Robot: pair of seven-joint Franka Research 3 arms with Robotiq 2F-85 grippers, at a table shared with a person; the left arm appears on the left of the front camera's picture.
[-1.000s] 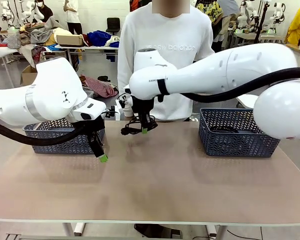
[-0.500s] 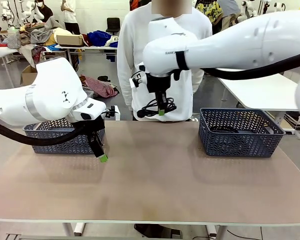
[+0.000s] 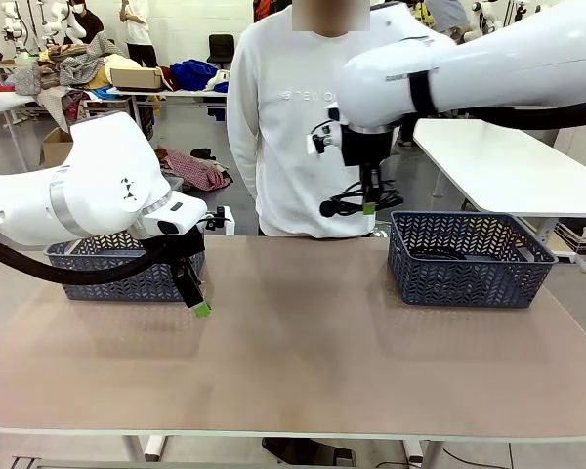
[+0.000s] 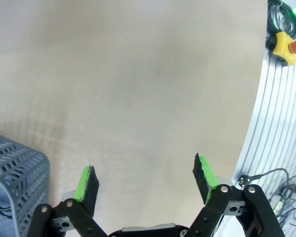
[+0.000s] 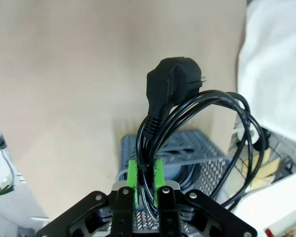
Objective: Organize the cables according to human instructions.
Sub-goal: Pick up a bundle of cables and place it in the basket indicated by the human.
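Observation:
A coiled black cable [image 3: 349, 204] hangs in the air in front of the person's waist, just left of the right basket [image 3: 466, 260]. My right gripper [image 3: 369, 203] is shut on it. In the right wrist view the green pads [image 5: 132, 175] pinch the cable's strands [image 5: 202, 106], and its plug [image 5: 173, 89] points away from the camera. Another cable [image 3: 438, 253] lies inside the right basket [image 5: 185, 147]. My left gripper [image 3: 201, 307] hovers well above the table beside the left basket [image 3: 105, 264]. Its jaws [image 4: 144, 177] stand open with nothing between them.
The person [image 3: 298, 117] in a white sweatshirt stands at the far edge, between the two baskets. A corner of the left basket [image 4: 14, 170] shows by my left fingers. A yellow stop button [image 4: 286, 43] sits beyond the table's edge.
My right arm has swung up and to the right with the cable, from the middle of the table to beside the right basket. The left arm has stayed still.

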